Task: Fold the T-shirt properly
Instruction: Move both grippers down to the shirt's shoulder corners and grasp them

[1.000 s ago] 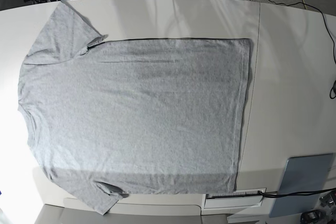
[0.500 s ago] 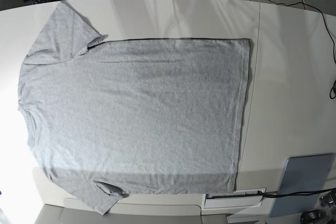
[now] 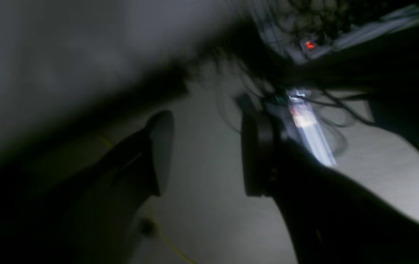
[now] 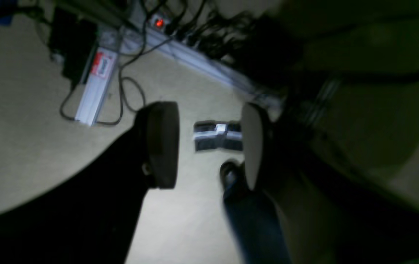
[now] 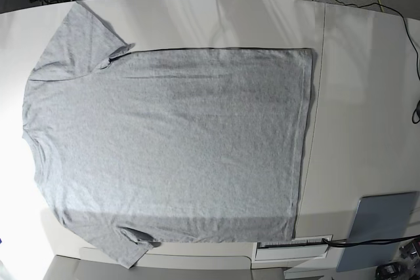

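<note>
The T-shirt [image 5: 174, 142] lies flat on the counter [image 5: 367, 109], well apart from the left gripper [image 3: 206, 157] and right gripper [image 4: 209, 146], both spread and empty.

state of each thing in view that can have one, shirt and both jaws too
shirt: spread out, unfolded, plain side up, sleeves out to the sides
left jaws: open, nothing between them
right jaws: open, nothing between them
panel: lying flat, cables across it
red light: lit
</note>
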Available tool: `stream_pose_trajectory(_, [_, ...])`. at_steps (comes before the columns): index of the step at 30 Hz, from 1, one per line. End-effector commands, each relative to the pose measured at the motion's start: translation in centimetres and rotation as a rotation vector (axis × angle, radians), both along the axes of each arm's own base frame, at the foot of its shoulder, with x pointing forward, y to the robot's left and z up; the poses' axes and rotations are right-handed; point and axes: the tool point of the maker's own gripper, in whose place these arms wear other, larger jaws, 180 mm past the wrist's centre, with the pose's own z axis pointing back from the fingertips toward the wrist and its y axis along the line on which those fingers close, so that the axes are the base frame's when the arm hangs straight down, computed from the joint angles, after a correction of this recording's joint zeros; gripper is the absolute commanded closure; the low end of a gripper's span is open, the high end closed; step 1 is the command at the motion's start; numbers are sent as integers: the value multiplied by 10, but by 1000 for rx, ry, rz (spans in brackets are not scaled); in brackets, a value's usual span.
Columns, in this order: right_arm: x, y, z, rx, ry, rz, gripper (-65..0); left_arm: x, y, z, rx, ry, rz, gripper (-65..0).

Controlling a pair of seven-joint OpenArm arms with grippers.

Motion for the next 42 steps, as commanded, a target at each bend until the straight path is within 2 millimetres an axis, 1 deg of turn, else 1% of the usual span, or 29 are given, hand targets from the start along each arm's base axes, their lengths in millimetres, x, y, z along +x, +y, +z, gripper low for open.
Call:
stream_pose_trajectory(1, [5,2,12,-7,-26,20,-270,11,-3,15,11,-51,-52,-309])
stream_pose_trajectory(3, [21,5,28,-41,-72,63,-270,33,-7,34,41,-125,-137,-309])
stream_pose_trajectory(5, [38,5,41,-77,-116,86,-270,53,-11,49,56,-186,-208,-309])
stream_pose_trajectory(7, [55,5,53,-97,-160,96,-270,72,-14,58,66,-232,-265,-309])
stream_pose_trajectory(9, [70,5,66,-103,-210,99,-270,90,-16,61,69,-262,-305,-309])
stream_pose_trajectory(12, [88,5,82,-118,-271,94,-270,108,-19,57,58,-264,-375,-309])
stream_pose_trajectory(15, [100,5,94,-135,-311,109,-271,122,-24,49,44,-258,-412,-309])
stream_pose_trajectory(18, [106,1,98,-211,-333,184,-271,134,-31,40,63,-269,-433,-309])
stream_pose_trajectory(21, [108,-13,96,-333,-304,234,-271,146,-27,26,174,-267,-440,-309])
stream_pose_trajectory(24, [113,-30,95,-438,-267,220,-271,153,-21,18,234,-275,-436,-309])
stream_pose_trajectory(26, [119,-38,96,-479,-264,208,-271,157,-14,15,267,-277,-436,-309])
stream_pose_trajectory(34, [151,-39,105,-506,-354,197,-271,169,3,-1,292,-247,-431,-309])
stream_pose_trajectory(37, [157,-40,108,-513,-367,212,-271,164,1,-10,276,-197,-477,-301])
stream_pose_trajectory(38, [158,-41,108,-516,-369,221,-271,160,-2,-12,263,-177,-502,-279])
stream_pose_trajectory(42, [164,-44,113,-559,-379,275,-271,143,-14,-20,209,-106,-597,-136])
